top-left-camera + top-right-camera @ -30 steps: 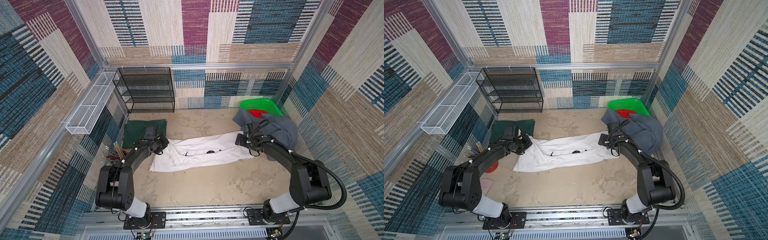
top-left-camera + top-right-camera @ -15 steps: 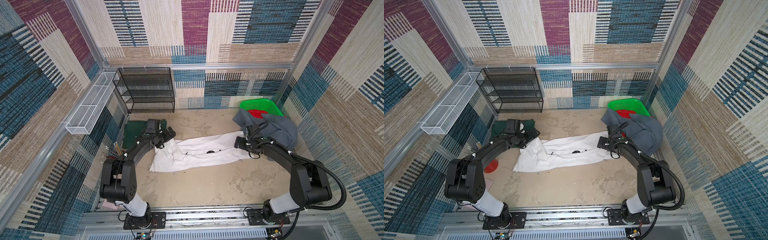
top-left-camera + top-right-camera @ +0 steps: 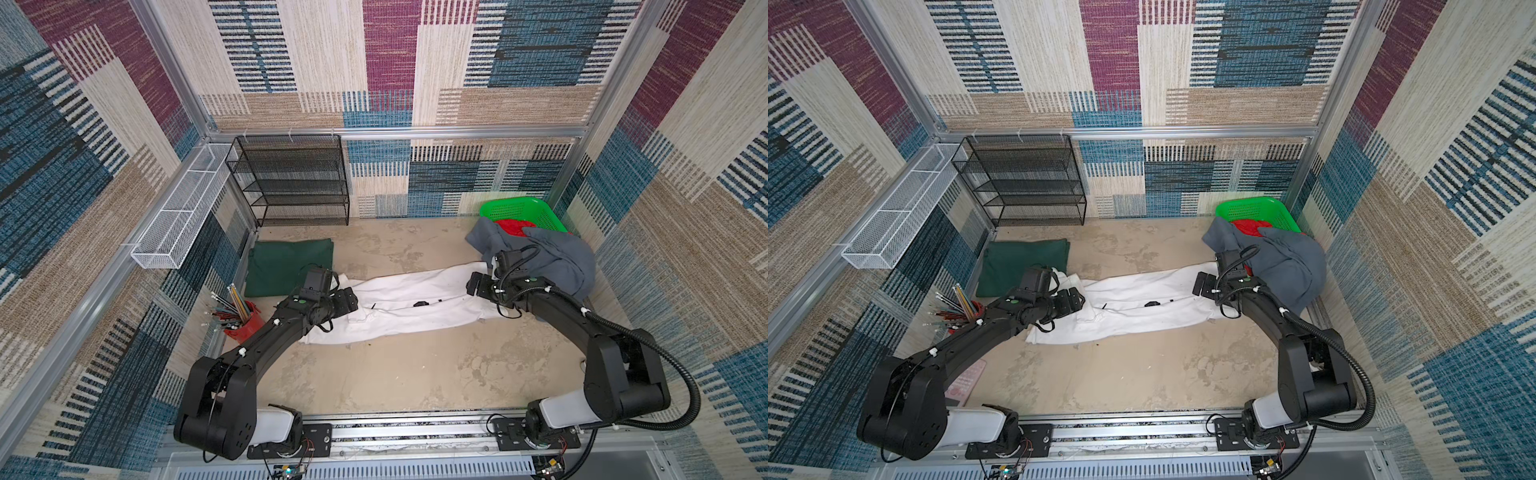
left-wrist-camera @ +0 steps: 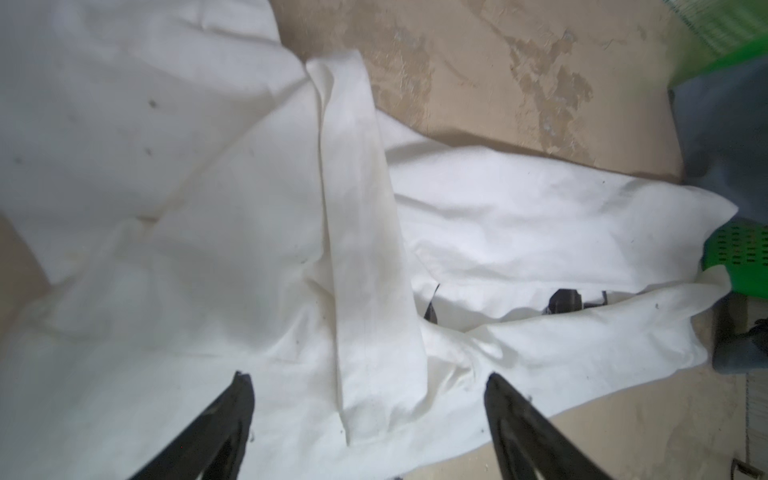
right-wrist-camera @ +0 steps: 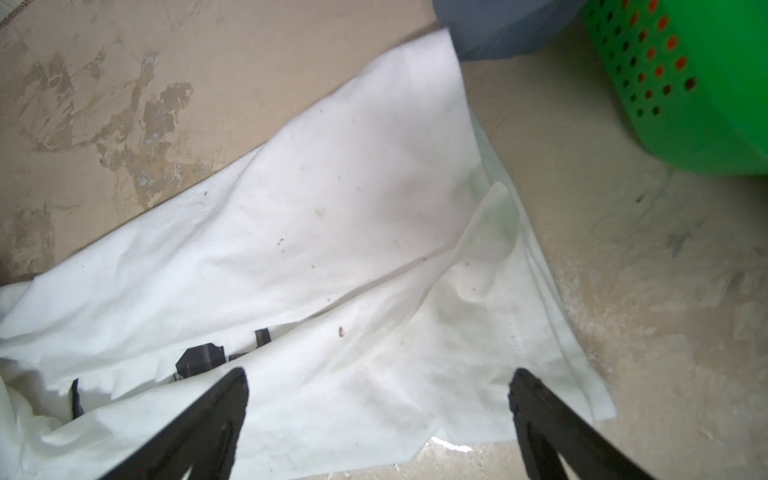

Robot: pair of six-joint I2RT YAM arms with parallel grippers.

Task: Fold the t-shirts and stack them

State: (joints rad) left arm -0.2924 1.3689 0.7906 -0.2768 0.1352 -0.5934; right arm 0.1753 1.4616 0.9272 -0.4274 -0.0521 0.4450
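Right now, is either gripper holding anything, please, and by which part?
Nothing: left gripper and right gripper both stand open over the white t-shirt.

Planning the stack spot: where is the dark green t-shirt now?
In both top views the dark green t-shirt lies at far left, in front of the black mesh shelf, beside the left gripper.

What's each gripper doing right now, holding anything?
Left gripper: open, over the white t-shirt, holding nothing.
Right gripper: open, over the same shirt's other end, holding nothing.
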